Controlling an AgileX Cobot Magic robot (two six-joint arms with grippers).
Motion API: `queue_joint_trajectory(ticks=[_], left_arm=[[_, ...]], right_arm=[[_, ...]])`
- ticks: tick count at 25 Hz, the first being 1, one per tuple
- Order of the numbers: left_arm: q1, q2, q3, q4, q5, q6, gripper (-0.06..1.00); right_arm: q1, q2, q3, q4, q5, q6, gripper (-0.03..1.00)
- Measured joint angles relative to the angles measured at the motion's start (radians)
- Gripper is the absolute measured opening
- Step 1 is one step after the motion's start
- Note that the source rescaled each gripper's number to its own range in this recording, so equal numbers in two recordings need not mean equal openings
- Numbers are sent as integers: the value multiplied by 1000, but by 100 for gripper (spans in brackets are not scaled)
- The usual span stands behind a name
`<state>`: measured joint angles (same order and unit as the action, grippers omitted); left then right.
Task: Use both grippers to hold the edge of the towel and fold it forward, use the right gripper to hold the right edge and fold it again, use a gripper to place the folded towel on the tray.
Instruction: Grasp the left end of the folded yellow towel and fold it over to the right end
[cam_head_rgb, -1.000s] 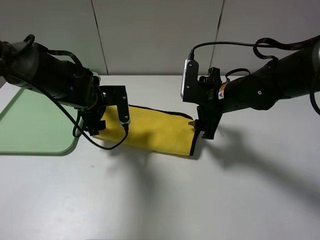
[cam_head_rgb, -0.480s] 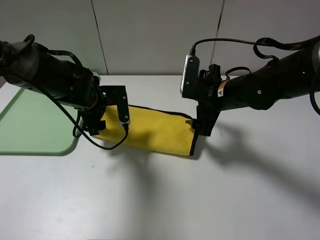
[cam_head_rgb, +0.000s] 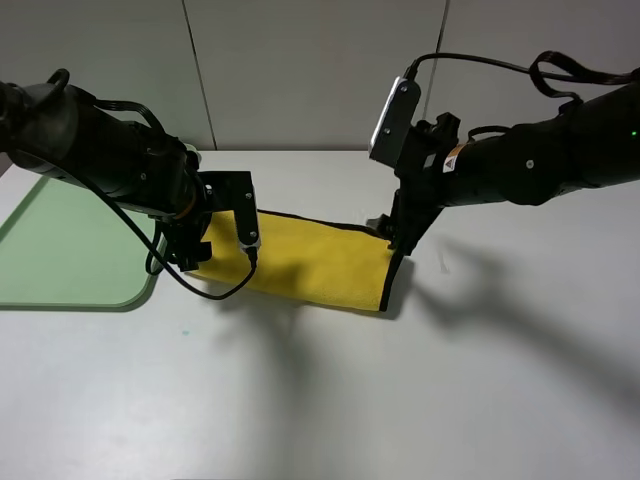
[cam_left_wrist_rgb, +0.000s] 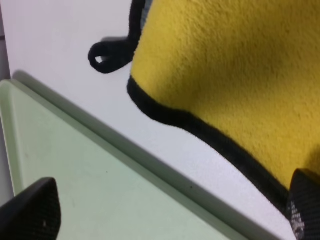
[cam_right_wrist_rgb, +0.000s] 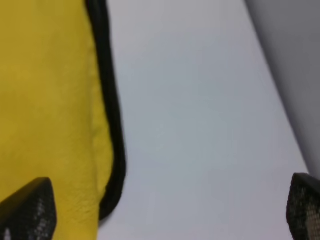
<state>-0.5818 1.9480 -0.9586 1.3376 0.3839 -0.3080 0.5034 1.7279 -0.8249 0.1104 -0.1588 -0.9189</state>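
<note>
At the centre of the white tabletop (cam_head_rgb: 320, 400), the bright yellow fluffy towel (cam_head_rgb: 310, 262) lies as a flat band. Its nine o'clock end is just beside the pale green plastic tray (cam_head_rgb: 60, 250), not on it. The black claw right gripper (cam_head_rgb: 404, 240) hangs over the three o'clock black-trimmed edge (cam_right_wrist_rgb: 107, 100), its claws spread wide and empty. The black claw left gripper (cam_head_rgb: 195, 250), at the nine o'clock end, is likewise parted and holds nothing.

If the right claw comes down outside the trim, it would likely pinch only the top layer or bare table, and the fold would slide apart. The left arm hides the towel's nine o'clock end from above. Only its wrist view shows the small black corner loop (cam_left_wrist_rgb: 122, 50). How many layers there are cannot be told.
</note>
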Motion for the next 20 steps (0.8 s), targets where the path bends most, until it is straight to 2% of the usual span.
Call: queue_joint_trajectory(ticks=[6,12,16,20], left_arm=[[0,0,0,0,-2,0,90],[0,0,0,0,-22,0,99],[0,0,0,0,-32,-1,100],[0,0,0,0,-46,-1,100]], right_arm=[[0,-127,1,143,81,0,100],[0,-302,1,240,159,15,100],[0,-450,1,266,235,105,100],[0,-589,1,267,359,190,100]])
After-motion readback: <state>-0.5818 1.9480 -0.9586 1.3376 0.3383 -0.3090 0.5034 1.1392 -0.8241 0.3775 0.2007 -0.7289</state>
